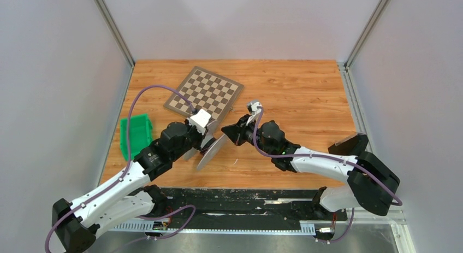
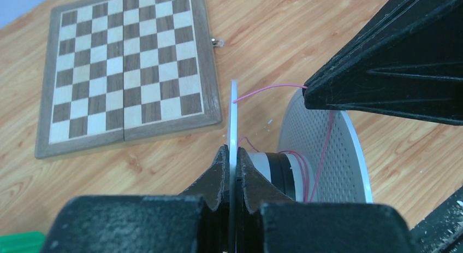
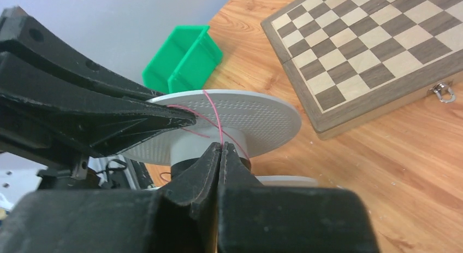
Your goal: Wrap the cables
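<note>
A: Where is the spool?

B: The white spool (image 1: 213, 149) is just below centre in the top view, tipped on edge between the two arms. I cannot tell whether it touches the table (image 1: 295, 94).

A: What holds it?

B: The left gripper (image 2: 233, 157) is clamped tight on one thin flange. The right gripper (image 3: 221, 152) has its fingers pressed together on a thin pink cable (image 3: 214, 108), which crosses the flange to the hub, where a few turns lie.

A: What else is nearby?

B: A chessboard (image 1: 204, 94) lies flat, up and left of the spool. A green bin (image 1: 135, 134) stands at the table's left edge.

A: Does anything block the view?

B: Yes. The left fingers hide the spool's left part in the right wrist view. The right gripper fills the upper right of the left wrist view.
</note>
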You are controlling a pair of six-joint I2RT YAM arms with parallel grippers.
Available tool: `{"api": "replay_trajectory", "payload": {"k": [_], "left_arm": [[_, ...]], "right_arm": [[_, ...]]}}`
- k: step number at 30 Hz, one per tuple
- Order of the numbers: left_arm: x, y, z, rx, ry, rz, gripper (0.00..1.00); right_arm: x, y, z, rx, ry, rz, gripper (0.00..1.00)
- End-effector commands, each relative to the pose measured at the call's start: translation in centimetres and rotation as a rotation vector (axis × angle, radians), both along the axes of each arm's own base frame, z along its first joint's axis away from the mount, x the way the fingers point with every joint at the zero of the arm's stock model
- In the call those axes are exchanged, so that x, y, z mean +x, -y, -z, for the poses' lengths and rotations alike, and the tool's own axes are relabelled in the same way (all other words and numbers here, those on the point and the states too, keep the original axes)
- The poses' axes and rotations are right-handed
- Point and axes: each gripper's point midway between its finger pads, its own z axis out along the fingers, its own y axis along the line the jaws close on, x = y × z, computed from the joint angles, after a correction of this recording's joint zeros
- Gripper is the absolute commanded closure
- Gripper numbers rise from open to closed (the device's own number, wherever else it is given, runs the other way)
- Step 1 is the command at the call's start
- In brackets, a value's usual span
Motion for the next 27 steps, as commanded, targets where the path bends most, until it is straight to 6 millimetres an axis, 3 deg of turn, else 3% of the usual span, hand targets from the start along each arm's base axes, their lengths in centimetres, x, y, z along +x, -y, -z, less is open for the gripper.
{"api": "replay_trajectory", "payload": {"k": [1,7,14,21,23,27], "left_arm": [[0.8,0.6,-9.5,-0.284,0.177,-0.036,1.00],[0.5,0.8,-9.5,-0.294,0.162,-0.026,1.00],[-0.2,1.2,-10.5,-0.355,0.157,0.003,1.00],[0.4,-0.5,-11.5,-0.409,0.261,-0.075,1.00],[0.4,-0.3,-11.7,-0.422,0.256,-0.073,1.00],[-0.2,0.4,-12.3,-0.429,0.247,-0.022,1.00]], "right_arm": [[-1.2,-0.6,3.0,-0.181,0.051,-0.109,1.00],[-1.0,-0.9,3.6,-0.224,0.071,-0.126,1.00],[-1.4,-0.7,3.9,-0.278,0.265,-0.199,1.00],[-1.9,-1.3,3.6,-0.236,0.160,-0.208,1.00],[-2.0,-1.1,3.8,-0.224,0.204,-0.213,1.00],[-3.1,-0.6,2.1,-0.161,0.396,-0.253,1.00]]}}
